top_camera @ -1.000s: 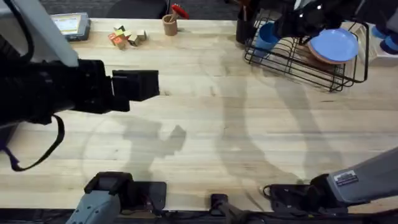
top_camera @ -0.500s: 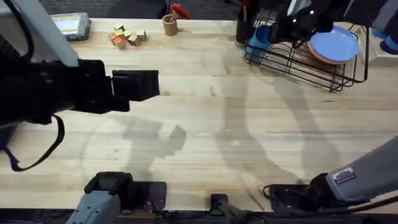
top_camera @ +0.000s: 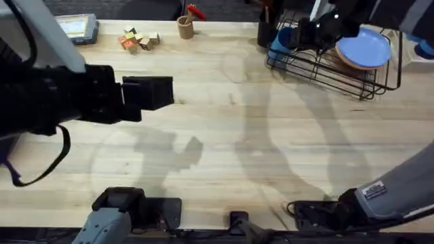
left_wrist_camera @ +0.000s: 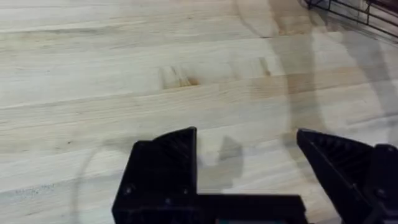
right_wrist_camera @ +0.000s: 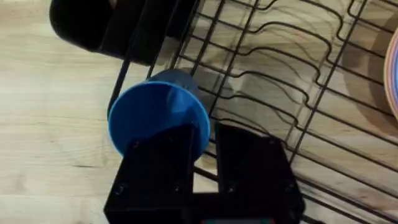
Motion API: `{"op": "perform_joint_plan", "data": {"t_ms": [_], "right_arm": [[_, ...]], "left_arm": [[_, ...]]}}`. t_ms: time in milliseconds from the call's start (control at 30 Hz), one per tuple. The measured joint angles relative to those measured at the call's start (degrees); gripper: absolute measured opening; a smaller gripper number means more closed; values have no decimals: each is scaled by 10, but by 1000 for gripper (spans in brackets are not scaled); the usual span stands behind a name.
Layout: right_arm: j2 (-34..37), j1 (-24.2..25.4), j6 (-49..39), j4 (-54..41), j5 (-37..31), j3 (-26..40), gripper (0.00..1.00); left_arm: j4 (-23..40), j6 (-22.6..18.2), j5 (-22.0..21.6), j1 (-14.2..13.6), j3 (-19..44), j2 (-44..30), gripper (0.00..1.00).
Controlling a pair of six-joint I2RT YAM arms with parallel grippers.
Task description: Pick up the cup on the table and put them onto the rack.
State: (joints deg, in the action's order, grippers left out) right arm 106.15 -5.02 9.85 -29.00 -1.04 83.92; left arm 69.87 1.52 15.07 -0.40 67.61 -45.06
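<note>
overhead, the left gripper [top_camera: 166, 93] is being held over the left of the table [top_camera: 271, 135], its fingers spread apart with nothing between them. at the far right, the cup [top_camera: 279, 42] is being let go at its rim by the right gripper [top_camera: 305, 32] at the left end of the rack [top_camera: 339, 64].

Readable text: none is showing.
Sticker on arm [top_camera: 377, 192], lower right: print is showing too small to read.
</note>
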Motion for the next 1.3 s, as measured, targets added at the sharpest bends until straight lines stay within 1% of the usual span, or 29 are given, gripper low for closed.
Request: {"op": "perform_joint_plan", "data": {"t_ms": [100,333,433,667,1033,1167,1233,1300], "right_arm": [[0,0,0,0,0,0,237],[0,0,-1,0,0,6,256],[0,0,-3,0,0,14,279],[0,-2,-5,-3,0,33,293],[-3,-8,-17,-11,0,38,311],[-23,-8,-29,-15,0,38,338],[-38,-8,-35,-15,0,38,369],[-55,-8,-41,-20,0,38,426]], "left_arm": [[0,0,0,0,0,0,993],[0,0,0,0,0,0,993],[0,0,0,0,0,0,993],[0,0,0,0,0,0,994],[0,0,0,0,0,0,993],[0,0,0,0,0,0,992],[0,0,0,0,0,0,993],[0,0,0,0,0,0,993]]}}
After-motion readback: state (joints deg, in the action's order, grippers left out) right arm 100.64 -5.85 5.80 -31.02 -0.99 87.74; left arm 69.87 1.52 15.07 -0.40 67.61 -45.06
